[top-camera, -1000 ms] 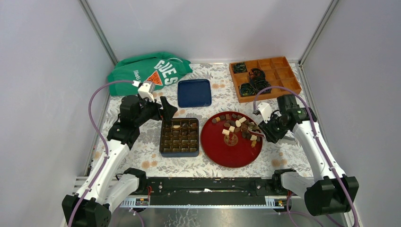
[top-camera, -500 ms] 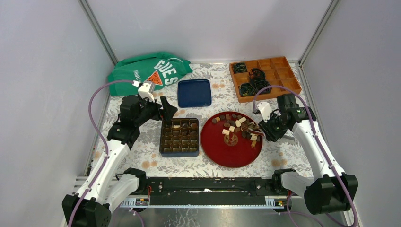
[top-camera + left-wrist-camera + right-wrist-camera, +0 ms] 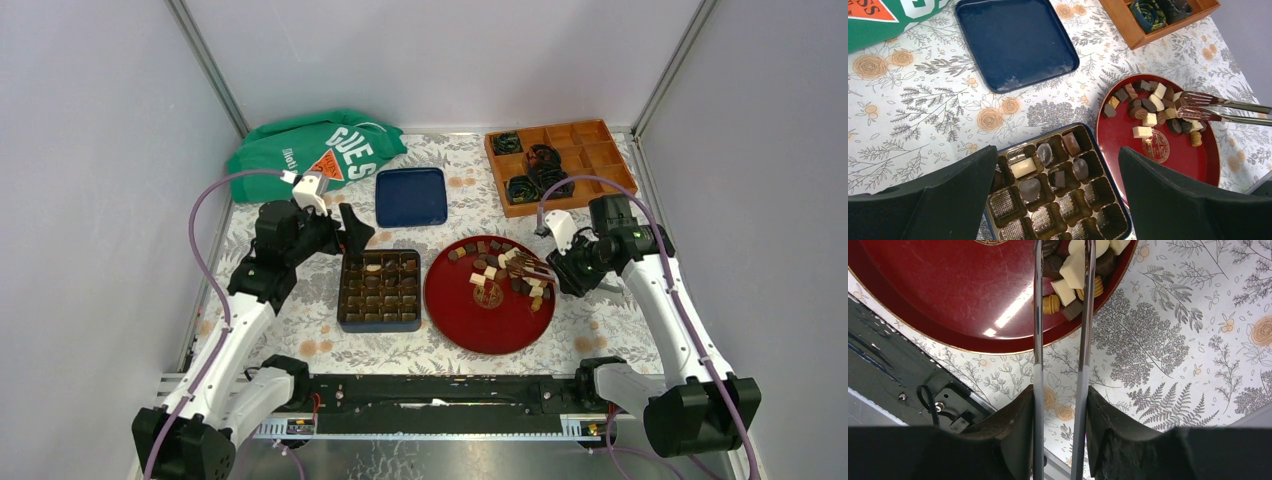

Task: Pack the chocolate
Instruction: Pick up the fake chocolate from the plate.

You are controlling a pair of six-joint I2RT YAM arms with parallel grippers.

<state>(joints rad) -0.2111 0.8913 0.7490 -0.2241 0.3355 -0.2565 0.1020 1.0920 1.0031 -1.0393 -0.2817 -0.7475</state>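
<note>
The right claw [image 3: 1060,401] is closed on the handle end of a pair of metal tongs [image 3: 1037,340], one finger pressing each arm, so that the arms stand part-squeezed with a narrow gap between them. The tongs reach left from the claw over the right rim of the red plate [image 3: 480,322], and their two fork-shaped tips sit apart over the right side of the chocolate [image 3: 1148,107]. That chocolate lies as a loose heap of dark brown, mid brown and cream-white pieces on the far half of the plate, to the left of the right claw and well apart from its fingers. In the right wrist view several cream and brown pieces show between and beside the tong arms; whether any piece is pinched cannot be told. The left claw [image 3: 1057,155] is fully open and holds nothing; it hangs above the far left corner of the compartment box [image 3: 378,325], which stands on the desk [image 3: 600,325] just left of the plate. A few pieces, one cream and the rest brown, occupy far compartments of the box; the near compartments show only liners. Far of the box lies a blue tray [image 3: 411,196], with a green garment [image 3: 310,145] to its left and an orange divided tray [image 3: 600,150] holding dark rolled-up cloth items at the far right
</note>
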